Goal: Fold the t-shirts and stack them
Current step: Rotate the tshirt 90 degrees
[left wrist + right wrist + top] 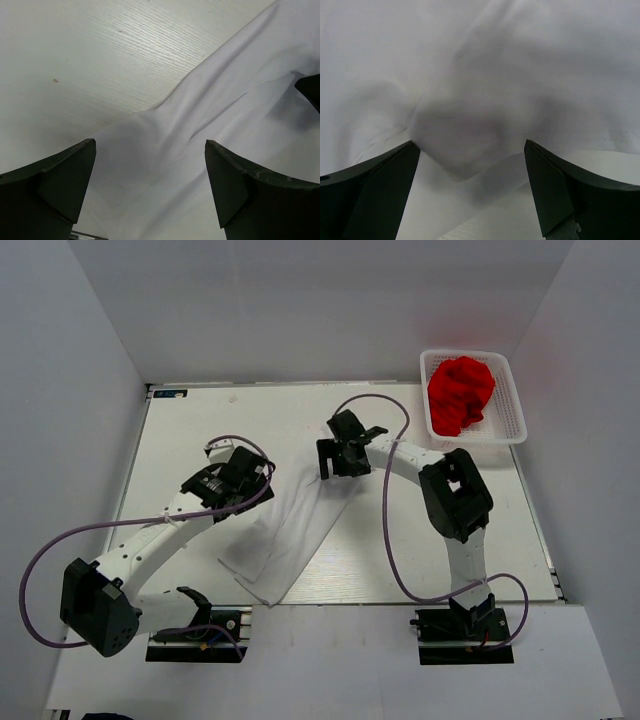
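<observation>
Surface: white wood-grain table (200,420), plain grey walls (300,300). Mid-table, rumpled: white cloth t-shirt (300,530). The red cloth t-shirt (460,395) is bunched in the white plastic lattice basket (510,410), far-right corner. Over the white shirt: left gripper (150,150), right gripper (470,145), both spread, empty.

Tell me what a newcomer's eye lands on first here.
The red t-shirt, crumpled in the white basket at the far right corner of the table, is the only strong colour. Next, the white t-shirt lies stretched diagonally at mid-table, with the left claw and right claw both open over it.
</observation>
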You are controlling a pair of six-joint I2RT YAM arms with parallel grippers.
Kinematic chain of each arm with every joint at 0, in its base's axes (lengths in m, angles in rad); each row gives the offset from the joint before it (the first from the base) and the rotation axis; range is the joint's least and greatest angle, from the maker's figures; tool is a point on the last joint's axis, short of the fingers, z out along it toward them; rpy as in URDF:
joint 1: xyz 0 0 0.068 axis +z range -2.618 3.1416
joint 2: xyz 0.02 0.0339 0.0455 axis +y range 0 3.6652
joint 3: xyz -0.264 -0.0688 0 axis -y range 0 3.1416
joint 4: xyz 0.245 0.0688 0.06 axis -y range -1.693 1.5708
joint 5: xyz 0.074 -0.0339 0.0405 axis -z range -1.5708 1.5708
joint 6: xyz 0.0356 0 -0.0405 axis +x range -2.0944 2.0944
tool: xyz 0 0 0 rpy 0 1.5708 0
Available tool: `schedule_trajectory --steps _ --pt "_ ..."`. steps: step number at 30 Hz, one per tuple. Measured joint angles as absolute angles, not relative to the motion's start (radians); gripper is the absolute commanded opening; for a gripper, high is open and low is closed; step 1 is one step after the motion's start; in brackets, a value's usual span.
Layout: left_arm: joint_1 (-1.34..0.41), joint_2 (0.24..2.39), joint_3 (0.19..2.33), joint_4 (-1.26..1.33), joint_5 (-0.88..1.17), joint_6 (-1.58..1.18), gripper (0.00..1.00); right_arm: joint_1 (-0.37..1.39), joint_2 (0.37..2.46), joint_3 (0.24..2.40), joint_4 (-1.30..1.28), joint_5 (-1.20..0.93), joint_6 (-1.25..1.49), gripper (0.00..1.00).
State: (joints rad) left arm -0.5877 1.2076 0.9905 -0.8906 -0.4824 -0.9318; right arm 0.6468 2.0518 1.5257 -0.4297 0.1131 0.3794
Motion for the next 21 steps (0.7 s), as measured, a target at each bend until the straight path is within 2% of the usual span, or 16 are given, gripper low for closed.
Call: schedule_trajectory --steps 4,11,17,21 --pt "-0.587 1.207 0.953 -0.824 -0.431 -0.858 1.00 0.627 2.096 1.552 -0.461 0.129 0.410 0.90" --pt "-0.593 1.233 0.900 -0.757 -0.340 -0.781 1.00 0.538 2.259 1.797 -0.527 0.151 0.386 0.90" --pt "-0.593 1.350 0.895 -0.729 -0.293 -0.747 1.00 0.456 2.499 2.164 -0.505 0.150 0.121 0.90" --pt "-0.593 1.391 0.891 -0.725 -0.263 -0.734 1.00 0.448 2.577 2.259 -0.398 0.054 -0.053 0.90"
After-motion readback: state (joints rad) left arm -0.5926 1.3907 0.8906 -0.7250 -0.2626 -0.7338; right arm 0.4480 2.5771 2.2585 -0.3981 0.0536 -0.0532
